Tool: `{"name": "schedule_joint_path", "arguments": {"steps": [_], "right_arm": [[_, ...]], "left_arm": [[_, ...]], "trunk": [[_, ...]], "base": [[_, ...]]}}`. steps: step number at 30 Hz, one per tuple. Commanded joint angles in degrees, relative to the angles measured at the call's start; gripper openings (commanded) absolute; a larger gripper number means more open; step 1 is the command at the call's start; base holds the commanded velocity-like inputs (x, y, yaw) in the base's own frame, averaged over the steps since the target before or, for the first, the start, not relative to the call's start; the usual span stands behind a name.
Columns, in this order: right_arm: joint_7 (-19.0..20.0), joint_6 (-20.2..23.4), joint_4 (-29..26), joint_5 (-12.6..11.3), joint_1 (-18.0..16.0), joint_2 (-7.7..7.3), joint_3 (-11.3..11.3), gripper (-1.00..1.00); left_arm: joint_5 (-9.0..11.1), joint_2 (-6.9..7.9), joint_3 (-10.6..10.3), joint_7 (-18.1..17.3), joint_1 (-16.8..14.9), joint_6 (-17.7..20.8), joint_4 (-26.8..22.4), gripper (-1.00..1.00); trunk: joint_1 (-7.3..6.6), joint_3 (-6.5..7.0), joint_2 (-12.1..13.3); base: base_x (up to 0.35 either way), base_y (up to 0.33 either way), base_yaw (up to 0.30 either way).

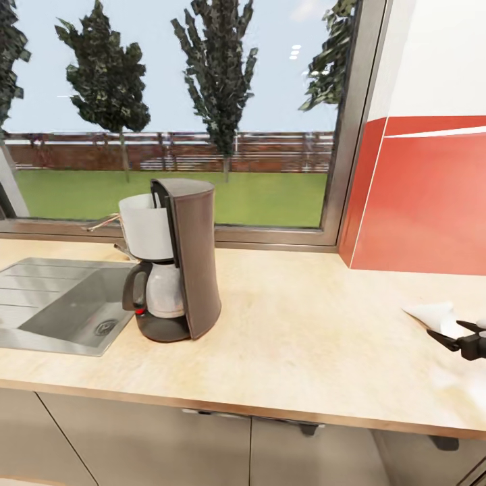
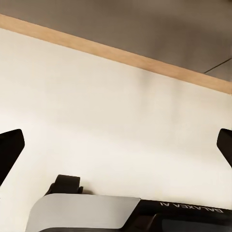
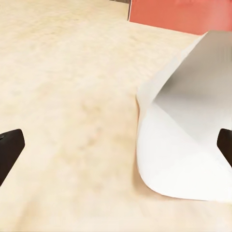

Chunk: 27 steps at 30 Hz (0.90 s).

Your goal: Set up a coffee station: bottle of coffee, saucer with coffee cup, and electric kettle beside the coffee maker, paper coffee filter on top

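Right gripper [image 1: 453,332] stood with fingers spread wide over the countertop [image 1: 304,337], the paper coffee filter [image 3: 188,140] lying ungrasped between them, well right of the coffee maker [image 1: 172,260] beside the sink [image 1: 61,304].

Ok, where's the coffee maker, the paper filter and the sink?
coffee maker [image 1: 192,260]: head view, on its dark side panel.
paper coffee filter [image 3: 193,130]: right wrist view, on its white upper flap.
sink [image 1: 64,300]: head view, on the steel basin.
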Motion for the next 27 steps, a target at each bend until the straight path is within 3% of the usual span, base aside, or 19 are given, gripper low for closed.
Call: {"name": "schedule_joint_path", "arguments": {"steps": [1,27], "right_arm": [[0.31,-0.3,0.23,0.01,-0.06,0.02,-0.09,1.0],[0.31,-1.76,0.82,0.01,-0.06,0.02,-0.02,1.0]], "left_arm": [[0.41,-0.03,0.06,0.0,0.02,-0.06,-0.07,1.0],[0.41,-0.03,0.02,-0.02,0.02,-0.06,-0.07,1.0]], "trunk": [[0.0,-0.05,-0.03],[0.0,-0.05,-0.03]], "base": [[0.008,-0.003,0.0],[0.03,0.0,0.0]]}}
